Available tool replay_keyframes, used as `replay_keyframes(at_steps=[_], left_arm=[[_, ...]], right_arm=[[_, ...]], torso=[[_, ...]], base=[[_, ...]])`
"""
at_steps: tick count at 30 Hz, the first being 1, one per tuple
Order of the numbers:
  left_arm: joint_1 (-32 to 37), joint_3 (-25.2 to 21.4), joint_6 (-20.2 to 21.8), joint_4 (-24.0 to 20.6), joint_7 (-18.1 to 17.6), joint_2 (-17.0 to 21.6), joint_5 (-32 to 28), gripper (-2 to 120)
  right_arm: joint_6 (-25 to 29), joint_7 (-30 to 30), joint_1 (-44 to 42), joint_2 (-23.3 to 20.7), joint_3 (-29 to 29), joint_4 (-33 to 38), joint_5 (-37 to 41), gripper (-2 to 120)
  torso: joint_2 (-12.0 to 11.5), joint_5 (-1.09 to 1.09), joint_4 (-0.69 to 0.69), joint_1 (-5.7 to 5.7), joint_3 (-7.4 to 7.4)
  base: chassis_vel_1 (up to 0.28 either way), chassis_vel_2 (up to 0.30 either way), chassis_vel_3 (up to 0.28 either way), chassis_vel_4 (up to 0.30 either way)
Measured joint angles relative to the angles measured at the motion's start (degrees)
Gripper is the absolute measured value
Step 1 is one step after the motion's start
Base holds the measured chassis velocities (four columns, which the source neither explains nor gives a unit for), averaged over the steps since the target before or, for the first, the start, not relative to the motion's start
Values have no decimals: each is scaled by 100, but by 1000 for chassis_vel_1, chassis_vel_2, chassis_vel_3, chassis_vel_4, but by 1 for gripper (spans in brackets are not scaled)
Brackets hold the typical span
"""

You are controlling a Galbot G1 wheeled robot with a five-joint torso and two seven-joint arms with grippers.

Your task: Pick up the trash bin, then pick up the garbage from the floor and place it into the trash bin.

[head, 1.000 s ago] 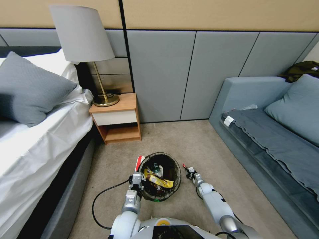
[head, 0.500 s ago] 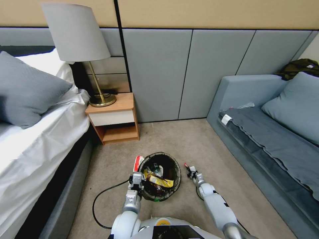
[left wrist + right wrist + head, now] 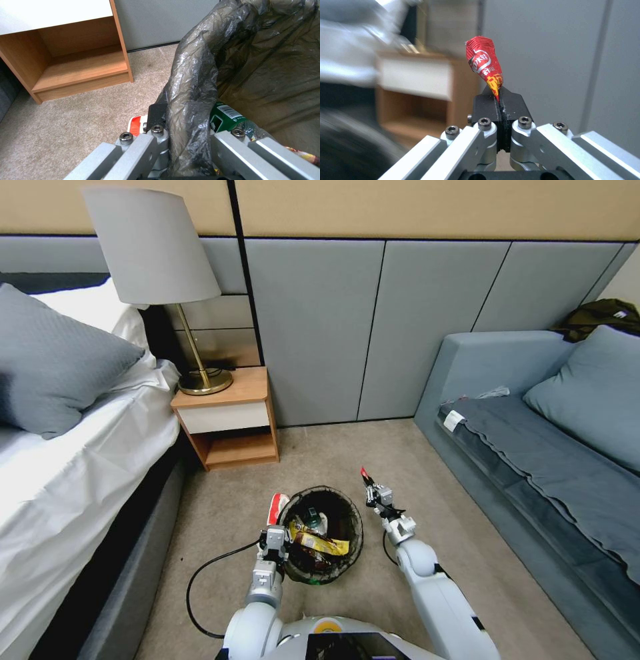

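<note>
Gripping the lined rim on the bin's left side, the left gripper [image 3: 275, 541] has its jaws shut on the black liner and wall of the trash bin [image 3: 351, 543], one jaw outside and one inside, as the left wrist view shows [image 3: 186, 140]. The bin sits in the near middle of the carpet, in the same spot as half a second ago, just in front of the robot, with a yellow snack wrapper [image 3: 319, 543] and a small green-labelled bottle [image 3: 224, 119] already inside. A red-and-white paper cup [image 3: 277, 507] lies touching the bin's outer left edge, not yet collected.

To the right, the change: the right gripper [image 3: 369, 483] has risen from floor level beside the bin and now stands higher and farther off, just beyond the bin's right rim. Its jaws are pressed fully together on the lower tip of a red snack wrapper [image 3: 485, 65], which stands up above them [image 3: 364, 473].

That reads as a finished pick, the wrapper clear of the carpet. It is not yet over the opening, so a short carry leftward and a release likely remain for this piece, and the cup is still to be taken.
</note>
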Motion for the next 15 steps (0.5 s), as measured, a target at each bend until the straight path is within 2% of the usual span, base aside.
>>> replay_keyframes(at_steps=[7,15], left_arm=[[-31,-3,38,-13,-4,3,-44,1],[-52,-12,53,-33,-14,-14,-69,1]], right_arm=[[299,-138,-625,-106,-483,481,-335,0],[626,-159,-933,-98,-801,94,-675,0]], torso=[[0,1,0,0,0],[0,1,0,0,0]], base=[[0,0,0,0],[0,0,0,0]])
